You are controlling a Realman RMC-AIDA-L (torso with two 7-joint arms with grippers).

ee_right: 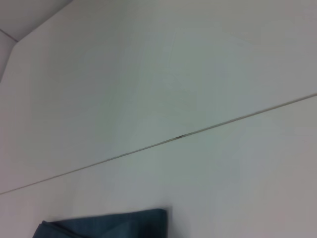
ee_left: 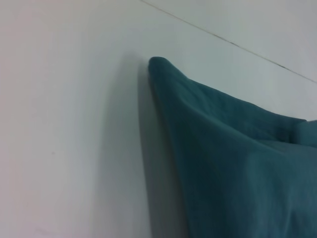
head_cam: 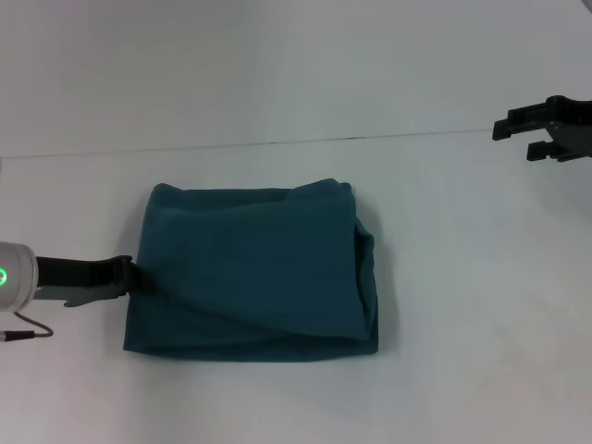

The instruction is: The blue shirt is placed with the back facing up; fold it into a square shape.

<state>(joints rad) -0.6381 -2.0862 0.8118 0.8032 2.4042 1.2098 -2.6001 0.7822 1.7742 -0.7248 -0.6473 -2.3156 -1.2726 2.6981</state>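
Left gripper (head_cam: 137,276): lower left of head view, at the blue shirt's (head_cam: 252,270) left edge, seemingly pinching the cloth, though the fingertips are hidden | blue shirt: folded rough rectangle, centre of frame, on white table (head_cam: 277,74) | right gripper (head_cam: 536,137): upper right, above the table, fingers spread, holding nothing, well apart from shirt

The left arm (head_cam: 18,277) ends in a rounded white housing with a small glowing green ring on it. A dark grey and black wrist section leads into the left gripper (head_cam: 129,275), and a thin dark cable with a red tip trails beneath. The right gripper (head_cam: 546,129) is black, blocky and angular, with short squared prongs.
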